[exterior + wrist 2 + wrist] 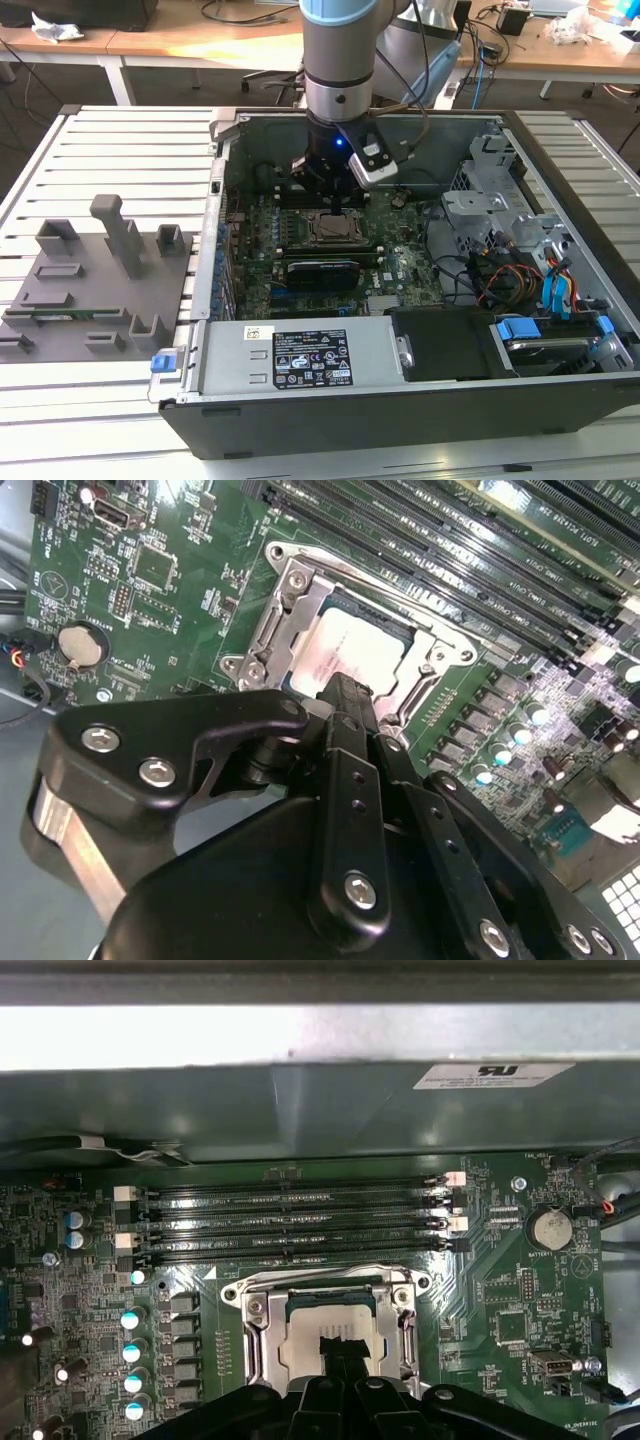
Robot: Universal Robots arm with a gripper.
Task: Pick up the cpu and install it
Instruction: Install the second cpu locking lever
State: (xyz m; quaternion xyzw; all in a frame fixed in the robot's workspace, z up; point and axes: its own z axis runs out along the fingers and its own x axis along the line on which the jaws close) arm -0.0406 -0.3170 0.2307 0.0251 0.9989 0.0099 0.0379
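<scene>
Lying open on the slatted table (100, 140), the computer case (400, 400) leaves its motherboard (395, 265) reachable from above. The arm (340, 60) hangs straight down so the gripper (343, 695) sits just over the socket frame (300, 590). The cpu (345, 650) lies flat inside that frame, apparently seated. Fingers look drawn together, gripping nothing, their tip just above the chip's top; contact unclear.

Open computer case (560, 330), grey fixture tray (60, 300)
</scene>
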